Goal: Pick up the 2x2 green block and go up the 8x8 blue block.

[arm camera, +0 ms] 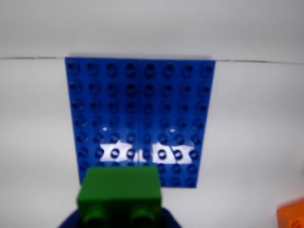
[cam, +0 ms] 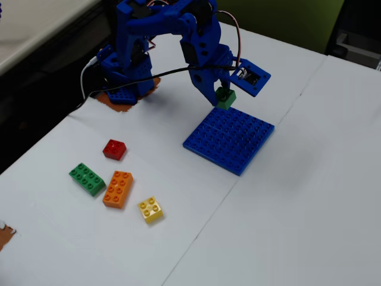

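Gripper (cam: 223, 95) clamped on the 2x2 green block (cam: 225, 98), held in the air over the near-arm edge of the 8x8 blue block (cam: 229, 139). Plate studs all bare. Orange brick (arm camera: 292, 214) sits off to the right in wrist view, apart from plate.

white table (cam: 309, 196), green wall (cam: 280, 18)
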